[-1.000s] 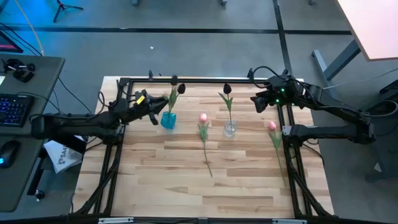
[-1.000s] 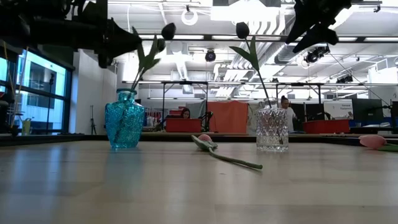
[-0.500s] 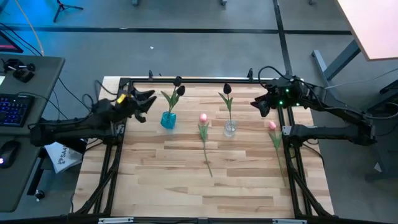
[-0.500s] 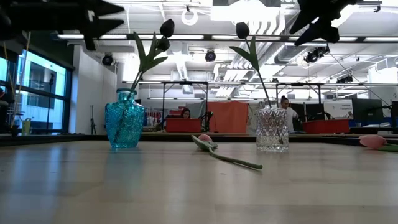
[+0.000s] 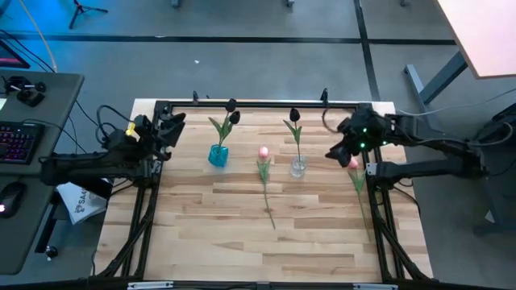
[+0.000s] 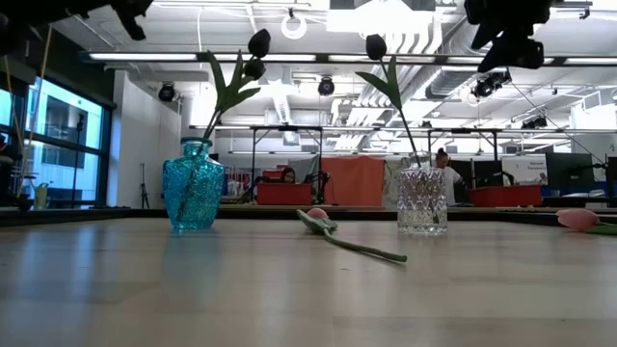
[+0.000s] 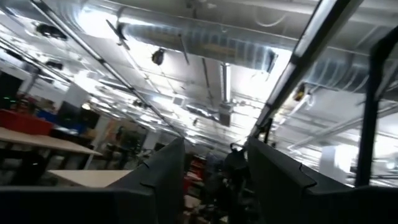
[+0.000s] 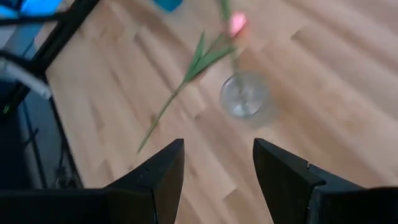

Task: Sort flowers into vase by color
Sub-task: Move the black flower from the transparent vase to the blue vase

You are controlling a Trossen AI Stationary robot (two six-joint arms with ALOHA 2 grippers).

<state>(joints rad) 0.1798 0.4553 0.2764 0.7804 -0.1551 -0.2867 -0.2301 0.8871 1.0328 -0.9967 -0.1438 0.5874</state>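
Two dark-headed tulips stand with their stems in the blue vase (image 5: 218,155). A third dark tulip (image 5: 295,116) stands in the clear glass vase (image 5: 298,167). One pink tulip (image 5: 264,152) lies flat on the wood between the vases. The other pink tulip (image 5: 352,163) lies by the table's right edge. My left gripper (image 5: 176,121) is open at the far left corner, left of the blue vase, pointing up at the ceiling (image 7: 214,149). My right gripper (image 5: 335,153) is open and hovers beside the right pink tulip's head, looking down on the clear vase (image 8: 245,96).
A black frame rail (image 5: 258,104) runs along the table's far edge, and rails run down both sides. Bare wood (image 5: 242,242) fills the near half of the table. A desk with a keyboard (image 5: 16,141) stands off the table's left side.
My left gripper has drawn back from the blue vase toward the table's far left corner and tipped upward; the dark tulips stay standing in that vase. My right gripper has moved toward the near edge, down toward the right pink tulip's head.
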